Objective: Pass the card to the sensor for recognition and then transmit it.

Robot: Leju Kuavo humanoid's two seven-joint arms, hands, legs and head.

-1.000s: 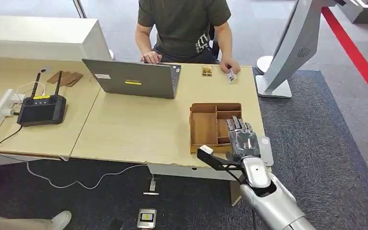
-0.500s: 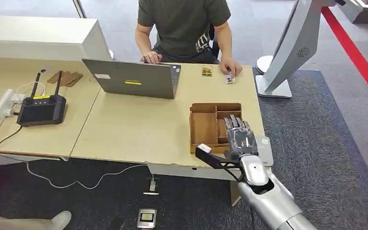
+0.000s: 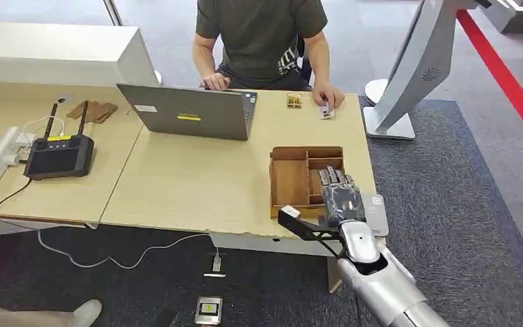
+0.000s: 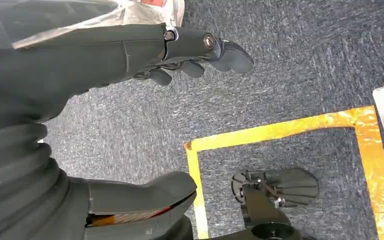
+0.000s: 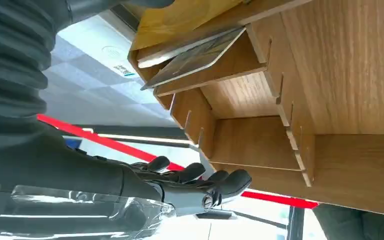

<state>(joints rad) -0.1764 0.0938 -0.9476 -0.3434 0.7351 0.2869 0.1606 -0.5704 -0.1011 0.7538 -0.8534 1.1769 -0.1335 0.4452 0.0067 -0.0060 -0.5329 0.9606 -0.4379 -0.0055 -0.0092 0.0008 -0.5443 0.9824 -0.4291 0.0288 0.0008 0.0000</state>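
Observation:
My right hand (image 3: 340, 197) hovers over the right-hand compartments of the wooden tray (image 3: 289, 180), fingers stretched forward and holding nothing. In the right wrist view a thin card (image 5: 195, 57) leans tilted inside one tray compartment (image 5: 240, 140), apart from my right hand (image 5: 190, 185). A flat grey sensor pad (image 3: 378, 212) lies on the table right beside the tray, next to my wrist. My left hand (image 4: 195, 52) hangs over the dark carpet with its fingers loosely apart and nothing in them.
A person sits behind the table with one hand at a small card (image 3: 326, 111). An open laptop (image 3: 191, 112) and a black controller (image 3: 60, 155) lie to the left. A white stand (image 3: 415, 68) rises at the right.
My right hand has shifted slightly to the left. The person's hand is still at the small card on the table.

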